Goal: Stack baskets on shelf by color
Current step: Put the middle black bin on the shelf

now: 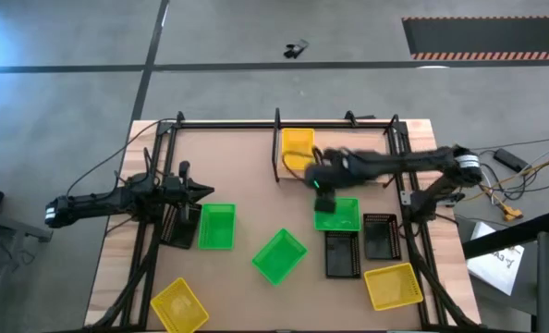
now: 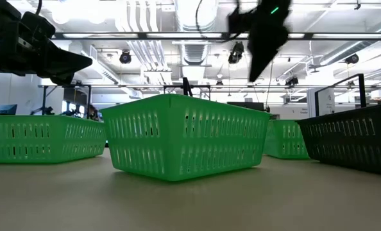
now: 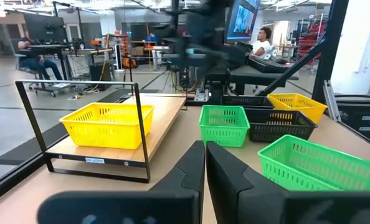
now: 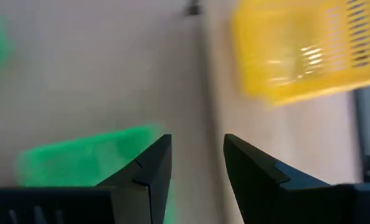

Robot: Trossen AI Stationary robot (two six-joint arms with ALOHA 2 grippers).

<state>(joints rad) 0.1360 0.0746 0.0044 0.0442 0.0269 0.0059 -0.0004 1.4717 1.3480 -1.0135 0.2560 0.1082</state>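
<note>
The shelf (image 1: 358,148) stands at the table's far side, and one yellow basket (image 1: 298,148) sits on its left end; the left wrist view shows that basket (image 3: 107,124) on the pale plank (image 3: 166,115). My right gripper (image 1: 319,182) hovers open just near of the shelf, between the yellow basket and a green basket (image 1: 335,215), holding nothing (image 4: 197,158). Two more green baskets (image 1: 279,256) (image 1: 216,227) rest on the tabletop. My left gripper (image 1: 205,191) waits shut at the left, beside the leftmost green basket.
Black baskets lie near the right side (image 1: 342,254) (image 1: 379,236) and one at the left (image 1: 177,227). Yellow baskets sit at the near edge (image 1: 177,305) (image 1: 392,285). Thin black shelf posts (image 1: 279,148) rise around the plank. People sit in the room beyond (image 3: 263,43).
</note>
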